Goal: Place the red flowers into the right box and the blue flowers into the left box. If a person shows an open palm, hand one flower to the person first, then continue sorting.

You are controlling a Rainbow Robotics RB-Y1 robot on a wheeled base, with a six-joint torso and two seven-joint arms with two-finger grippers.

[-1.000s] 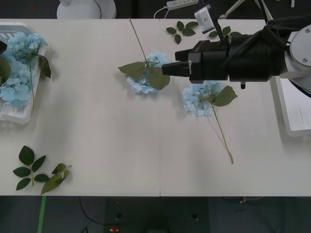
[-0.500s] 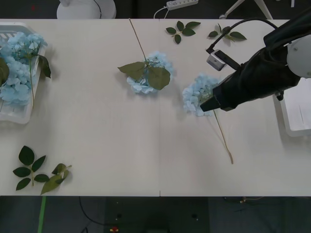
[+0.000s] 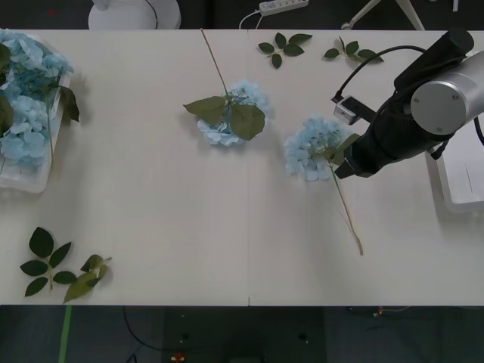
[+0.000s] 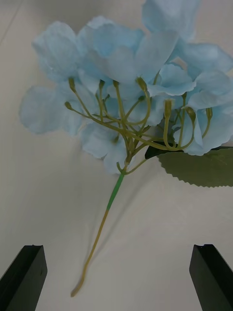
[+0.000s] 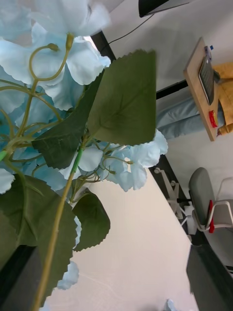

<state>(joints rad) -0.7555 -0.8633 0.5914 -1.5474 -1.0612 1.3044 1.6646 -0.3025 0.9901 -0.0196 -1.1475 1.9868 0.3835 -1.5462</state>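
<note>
A blue flower [image 3: 311, 147] lies on the table right of centre, its stalk running toward the front edge. My right gripper [image 3: 342, 165] hovers just to its right, open; the black fingers [image 4: 24, 277] stand wide apart in the right wrist view, with the head [image 4: 131, 82] and stem ahead of them and nothing touching. Another blue flower [image 3: 227, 113] lies mid-table. Several blue flowers [image 3: 26, 98] fill the left box [image 3: 23, 184]. My left gripper [image 5: 114, 279] is open close against blue heads [image 5: 73, 63] and leaves. The right box [image 3: 461, 181] shows at the right edge. Red flowers are out of view.
Flowerless leaf sprigs lie at the back [image 3: 286, 44], back right [image 3: 352, 51] and front left [image 3: 57, 268]. A power strip [image 3: 283, 6] sits beyond the far edge. The table's front middle is bare.
My right arm swung away from the middle flower, back to the right, and came down beside the right-hand blue flower. Another blue flower came into the left box at the back.
</note>
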